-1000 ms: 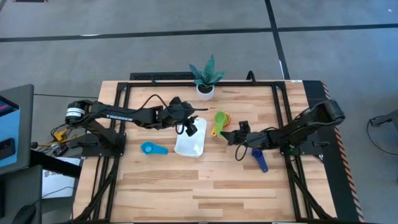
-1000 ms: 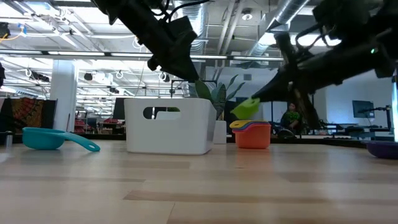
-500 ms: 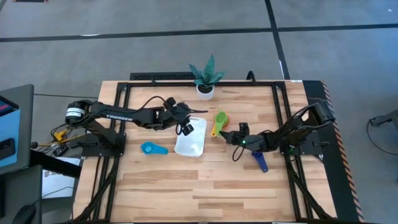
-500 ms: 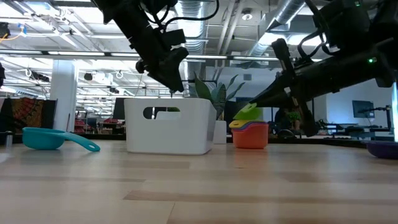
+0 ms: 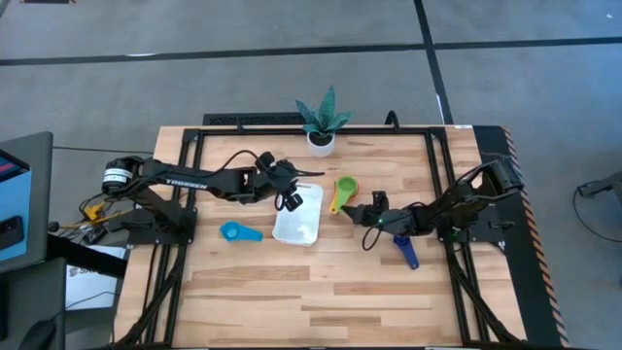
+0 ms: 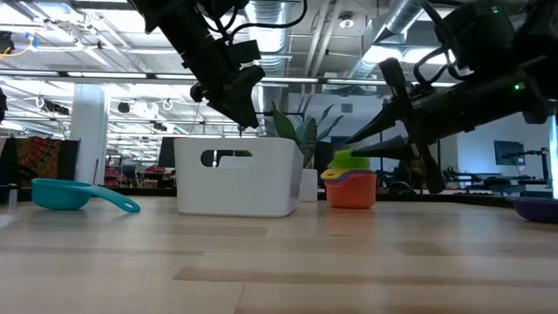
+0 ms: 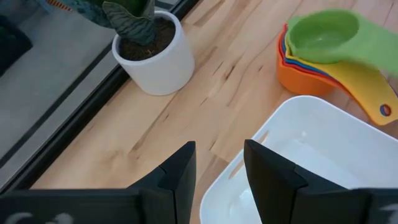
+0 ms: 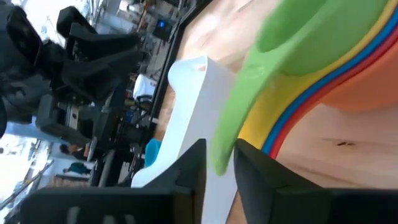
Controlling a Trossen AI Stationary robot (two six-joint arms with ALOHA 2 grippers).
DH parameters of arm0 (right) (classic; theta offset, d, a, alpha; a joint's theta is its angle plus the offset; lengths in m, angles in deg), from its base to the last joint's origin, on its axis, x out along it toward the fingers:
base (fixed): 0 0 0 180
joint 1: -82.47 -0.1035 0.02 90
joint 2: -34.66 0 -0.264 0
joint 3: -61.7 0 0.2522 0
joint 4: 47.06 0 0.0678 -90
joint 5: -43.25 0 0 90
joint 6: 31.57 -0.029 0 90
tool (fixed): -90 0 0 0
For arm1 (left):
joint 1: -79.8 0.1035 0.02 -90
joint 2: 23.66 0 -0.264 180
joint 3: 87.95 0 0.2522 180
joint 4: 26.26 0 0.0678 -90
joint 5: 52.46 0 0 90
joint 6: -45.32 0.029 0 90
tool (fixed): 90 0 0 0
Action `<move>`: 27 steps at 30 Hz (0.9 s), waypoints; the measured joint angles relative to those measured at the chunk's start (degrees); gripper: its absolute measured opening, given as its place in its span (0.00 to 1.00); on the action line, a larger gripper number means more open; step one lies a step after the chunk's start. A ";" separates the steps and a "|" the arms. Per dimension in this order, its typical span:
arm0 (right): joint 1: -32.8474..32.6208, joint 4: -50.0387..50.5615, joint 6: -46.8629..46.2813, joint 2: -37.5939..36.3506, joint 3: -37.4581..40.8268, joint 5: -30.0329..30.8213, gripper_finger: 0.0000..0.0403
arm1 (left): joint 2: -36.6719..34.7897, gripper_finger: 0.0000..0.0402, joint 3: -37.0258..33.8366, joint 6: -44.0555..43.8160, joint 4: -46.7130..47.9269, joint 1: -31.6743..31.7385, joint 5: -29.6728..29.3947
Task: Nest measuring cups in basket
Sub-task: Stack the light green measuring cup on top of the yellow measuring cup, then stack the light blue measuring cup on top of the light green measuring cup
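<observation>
Nested stack of measuring cups [image 5: 342, 190], green uppermost over yellow, blue, red and orange, stands just right of the white basket [image 5: 298, 215]. Right gripper [image 5: 368, 208], fingers parted, straddles the green handle; left gripper [image 5: 288, 197], fingers parted, hovers over the basket's rim.

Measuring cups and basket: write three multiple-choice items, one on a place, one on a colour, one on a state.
1. Where is the light blue cup?
A. In the basket
B. On the table, on the left arm's side of the basket
C. On the stack

2. Which colour tops the stack?
A. Orange
B. Navy
C. Green

3. What is the basket's state?
A. Upright, no cup inside
B. Holding one cup
C. Tipped over

Answers: B, the high view shows it lying alone beside the basket; C, the green cup sits uppermost; A, only white interior shows.
</observation>
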 joint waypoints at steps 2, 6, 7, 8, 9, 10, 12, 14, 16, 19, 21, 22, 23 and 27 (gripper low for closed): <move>0.10 -0.16 1.03 0.00 -0.02 -1.70 0.29 | 0.00 0.31 0.01 0.00 0.04 -0.12 -0.02; 0.44 0.38 2.52 0.00 -0.02 -6.16 0.35 | 0.00 0.31 0.00 0.01 -0.08 -0.20 0.02; 0.44 0.39 2.73 0.00 -0.02 -7.10 0.35 | 0.00 0.31 0.00 0.00 -0.11 -0.20 0.03; 0.38 0.32 3.66 0.00 -0.02 -7.87 0.36 | 0.00 0.31 0.00 0.01 -0.11 -0.17 0.03; 0.34 0.08 5.05 0.00 -0.02 -8.62 0.36 | 0.00 0.31 0.00 0.01 -0.11 -0.18 0.03; 0.33 -0.27 6.48 0.00 -0.02 -9.36 0.36 | 0.00 0.31 0.00 0.01 -0.11 -0.18 0.03; 0.33 -0.74 8.44 -0.04 -0.07 -10.72 0.35 | 0.00 0.31 0.00 0.00 -0.11 -0.17 0.00; 0.33 -0.74 9.49 -0.04 -0.07 -10.98 0.33 | 0.00 0.31 0.00 0.00 0.00 -0.17 0.00; 0.33 -0.64 11.84 -0.19 -0.07 -11.02 0.30 | 0.00 0.31 0.00 -0.11 0.27 -0.41 -0.23; 0.33 1.66 15.14 -2.30 -0.07 -11.17 0.27 | -0.17 0.31 0.02 -0.04 0.40 -1.27 -2.00; 0.33 5.17 17.10 -4.50 -0.07 -11.18 0.25 | -0.46 0.31 0.02 -0.04 0.46 -2.00 -3.71; 0.33 7.03 18.03 -6.09 -0.05 -11.20 0.24 | -0.58 0.31 0.02 -0.18 0.71 -2.51 -4.38; 0.32 8.28 18.88 -7.76 -0.04 -11.18 0.24 | -1.05 0.31 0.01 -0.80 2.19 -3.00 -4.96; -1.23 14.71 23.97 -14.41 0.00 -11.05 0.22 | -3.73 0.31 -1.69 -5.80 8.08 -6.49 -6.16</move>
